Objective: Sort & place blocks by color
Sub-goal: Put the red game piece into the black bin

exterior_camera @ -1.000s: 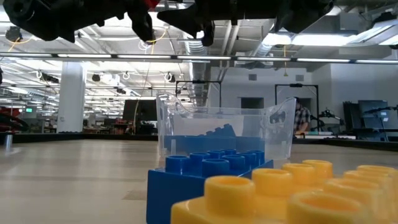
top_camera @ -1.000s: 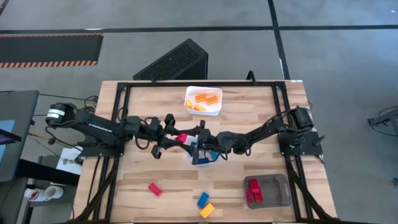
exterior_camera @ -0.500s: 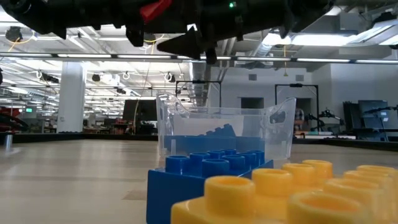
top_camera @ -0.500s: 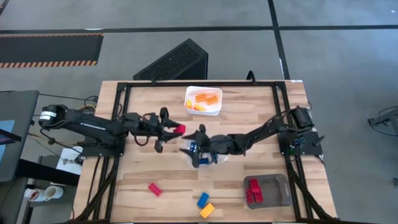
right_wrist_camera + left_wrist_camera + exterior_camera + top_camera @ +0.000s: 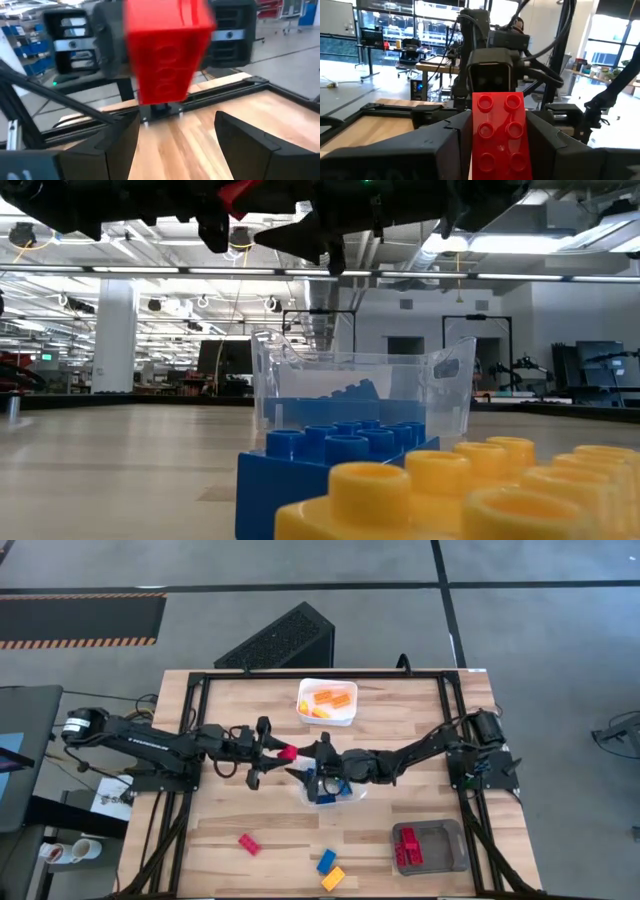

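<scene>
My left gripper (image 5: 282, 752) is shut on a red block (image 5: 290, 752) held in the air over the table's middle, just left of the clear bin (image 5: 332, 790) that holds blue blocks. My right gripper (image 5: 305, 768) faces it from the right and stands open. In the right wrist view the red block (image 5: 167, 50) floats ahead of my open fingers and apart from them. A red block (image 5: 248, 843), a blue block (image 5: 326, 861) and an orange block (image 5: 333, 878) lie loose near the front edge. My left gripper pinches the red block's two long sides (image 5: 475, 145) between its two fingers. The fingers come level from the table's left and lie across the block's length. One end of the block sticks out past them, studded face back toward my left gripper, lifted clear of the table.
A white tray (image 5: 327, 700) with orange blocks stands at the far middle. A grey tray (image 5: 440, 847) with red blocks sits at the front right. A black frame (image 5: 190, 720) borders the table. In the low view a blue block (image 5: 330, 465) and a yellow block (image 5: 450, 500) lie close in front.
My left gripper has tipped up from slanting downward to level, keeping the red block about where it was beside the clear bin. My right gripper has swung its open fingers a little beside the block and stays open.
</scene>
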Robot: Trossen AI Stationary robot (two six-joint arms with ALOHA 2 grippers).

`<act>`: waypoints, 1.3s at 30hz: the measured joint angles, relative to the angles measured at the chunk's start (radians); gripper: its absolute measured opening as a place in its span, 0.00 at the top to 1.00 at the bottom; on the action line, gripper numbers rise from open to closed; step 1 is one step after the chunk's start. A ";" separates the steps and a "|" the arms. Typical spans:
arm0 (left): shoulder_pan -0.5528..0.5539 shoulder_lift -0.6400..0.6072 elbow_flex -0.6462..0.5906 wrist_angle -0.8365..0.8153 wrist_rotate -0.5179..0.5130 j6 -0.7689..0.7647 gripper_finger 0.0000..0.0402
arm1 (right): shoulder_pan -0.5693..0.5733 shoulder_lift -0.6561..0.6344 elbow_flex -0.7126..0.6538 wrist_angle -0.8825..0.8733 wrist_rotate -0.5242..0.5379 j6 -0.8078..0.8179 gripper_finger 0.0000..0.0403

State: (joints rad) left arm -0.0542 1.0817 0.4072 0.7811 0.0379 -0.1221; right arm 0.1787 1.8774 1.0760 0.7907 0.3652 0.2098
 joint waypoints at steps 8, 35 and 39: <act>-0.006 0.000 0.000 0.005 -0.005 0.005 0.73 | 0.002 0.000 0.000 0.071 -0.044 -0.005 0.30; -0.032 0.000 -0.002 0.078 0.010 -0.011 0.73 | -0.031 0.000 0.045 0.101 -0.121 -0.006 0.30; -0.031 0.000 -0.002 0.071 0.002 -0.011 0.73 | -0.042 0.000 0.047 0.079 -0.118 -0.006 0.34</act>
State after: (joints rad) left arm -0.0854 1.0817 0.4057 0.8523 0.0404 -0.1331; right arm 0.1368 1.8774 1.1233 0.8699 0.2474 0.2035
